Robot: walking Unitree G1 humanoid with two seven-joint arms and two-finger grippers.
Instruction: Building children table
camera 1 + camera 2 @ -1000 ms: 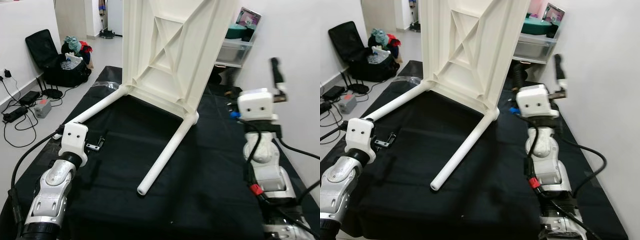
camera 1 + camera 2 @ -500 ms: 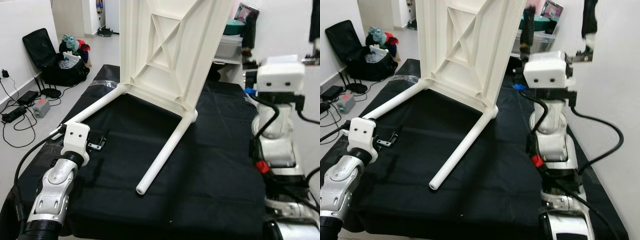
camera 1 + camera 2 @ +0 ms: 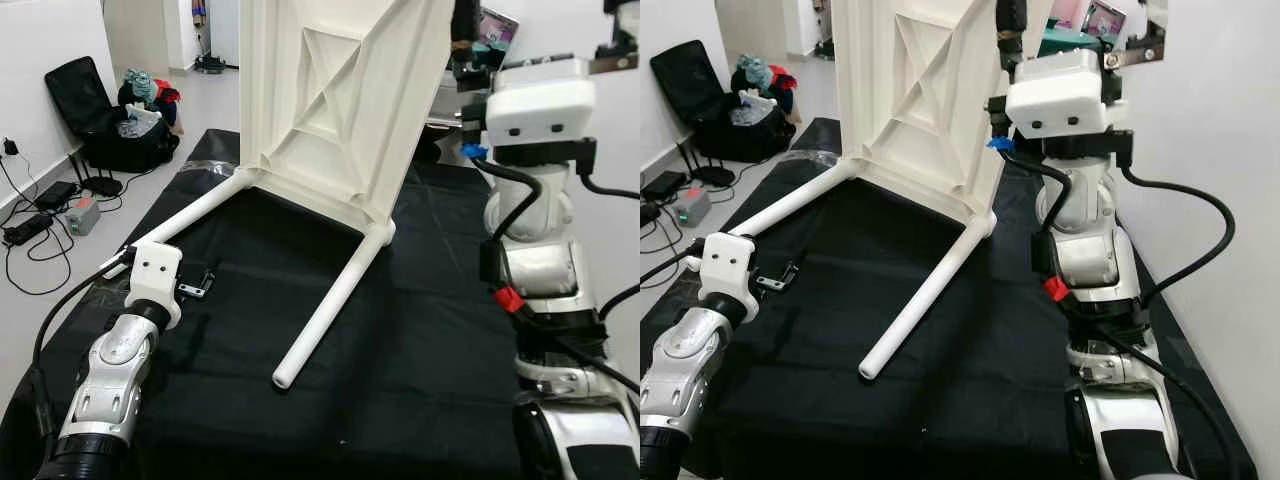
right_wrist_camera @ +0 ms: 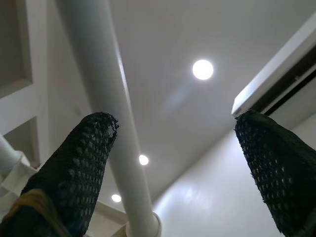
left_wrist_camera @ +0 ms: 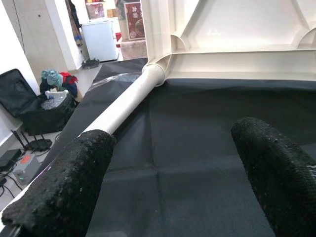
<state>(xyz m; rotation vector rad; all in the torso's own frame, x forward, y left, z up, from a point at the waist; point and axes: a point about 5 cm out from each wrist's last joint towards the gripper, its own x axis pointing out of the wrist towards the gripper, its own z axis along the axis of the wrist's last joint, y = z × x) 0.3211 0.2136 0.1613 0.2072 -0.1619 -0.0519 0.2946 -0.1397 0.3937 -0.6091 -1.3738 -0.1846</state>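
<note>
The white plastic children's table [image 3: 330,100] stands on its side on the black cloth [image 3: 430,330], underside facing me. Two of its round legs lie along the cloth: one [image 3: 330,300] points toward me, the other [image 3: 200,215] runs to the left. My left gripper [image 5: 173,133] is open, low over the cloth beside the left leg's end, holding nothing. My right arm [image 3: 540,95] is raised high beside the table's right edge. The right gripper [image 4: 175,118] points up and is open, with an upper table leg [image 4: 106,98] close against one finger [image 4: 74,168].
A black bag [image 3: 110,120] with clothes, cables and a small grey box [image 3: 80,215] lie on the floor at the left. Storage bins [image 3: 465,95] stand behind the table at the right. A white wall runs close along the right.
My right arm has risen and swung left, from beside the wall to up against the table's right edge. The left arm has barely moved.
</note>
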